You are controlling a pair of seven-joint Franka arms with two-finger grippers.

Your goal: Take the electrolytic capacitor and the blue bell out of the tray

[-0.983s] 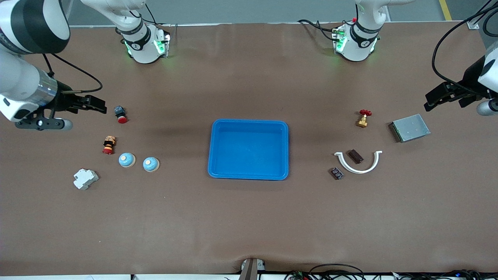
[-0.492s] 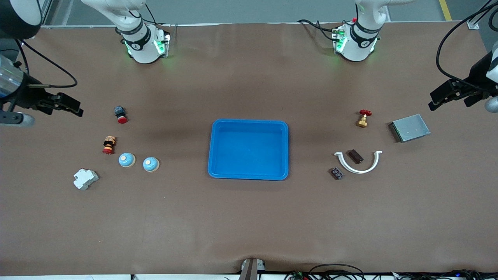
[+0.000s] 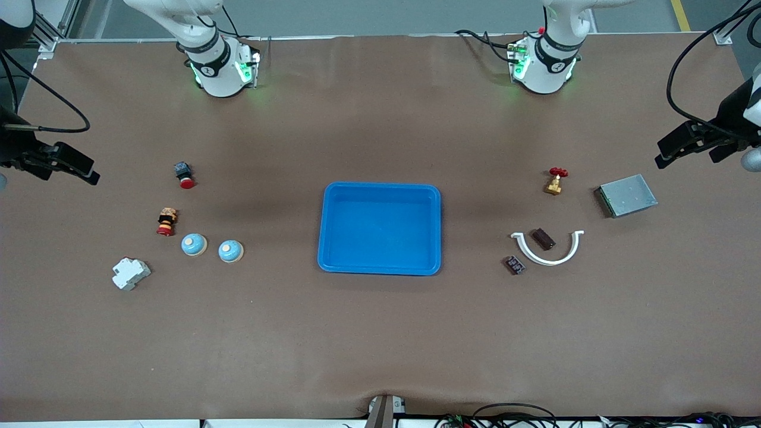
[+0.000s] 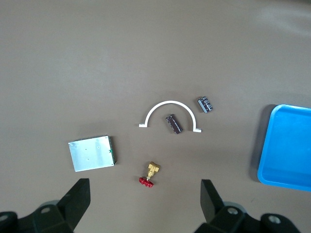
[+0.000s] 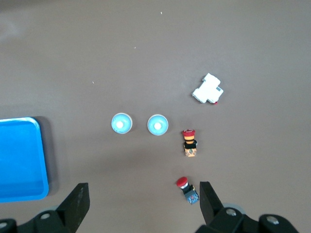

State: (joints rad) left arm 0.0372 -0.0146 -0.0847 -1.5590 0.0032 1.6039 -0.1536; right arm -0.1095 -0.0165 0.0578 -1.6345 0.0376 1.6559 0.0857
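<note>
Two blue bells sit side by side toward the right arm's end of the table; the right wrist view shows both bells. A dark brown capacitor lies inside a white plastic arc, with a second small dark part beside it. The blue tray stands mid-table with nothing in it. My right gripper hangs open over the table's edge at its own end. My left gripper hangs open over the table near a grey metal box, holding nothing.
Near the capacitor are a red-handled brass valve and the grey metal box. Near the bells are a red push button, a red-and-yellow stacked switch and a white breaker.
My right arm has drawn back toward its end of the table, away from the red push button. The left gripper shifted only slightly. Nothing on the table moved.
</note>
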